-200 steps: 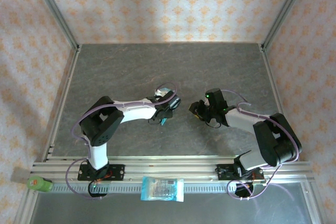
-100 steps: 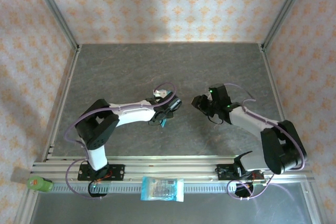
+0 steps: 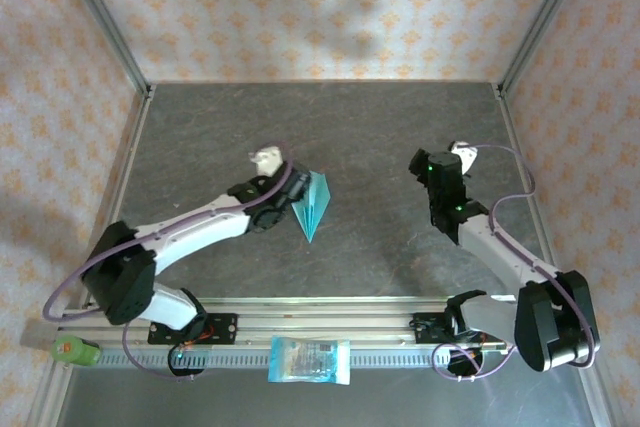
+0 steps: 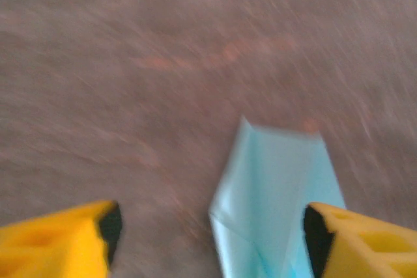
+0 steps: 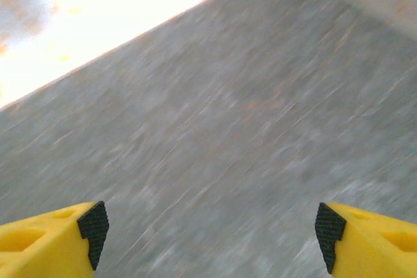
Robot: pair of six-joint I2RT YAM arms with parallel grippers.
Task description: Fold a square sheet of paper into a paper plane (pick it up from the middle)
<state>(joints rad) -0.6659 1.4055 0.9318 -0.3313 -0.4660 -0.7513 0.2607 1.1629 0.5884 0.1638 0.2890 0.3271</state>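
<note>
The square sheet of paper lies folded as a narrow, pointed teal paper plane (image 3: 313,203) flat on the grey table, its tip toward the near edge. My left gripper (image 3: 283,199) stands open just left of it. In the left wrist view the plane (image 4: 273,200) lies on the table between the spread yellow fingers, close beside the right fingertip (image 4: 317,234), and my left gripper (image 4: 212,232) grips nothing. My right gripper (image 3: 432,169) is well to the right of the plane. It is open (image 5: 210,229) over bare table.
A blue-and-white printed packet (image 3: 310,359) lies on the front rail between the arm bases. A green object (image 3: 72,350) sits at the front left corner. Metal frame posts (image 3: 105,22) and patterned walls close in the table on three sides.
Both grippers opened and drew apart. The folded plane, earlier mostly hidden at the left gripper, now lies free on the table. The left arm swung left; the right arm moved right and back.
</note>
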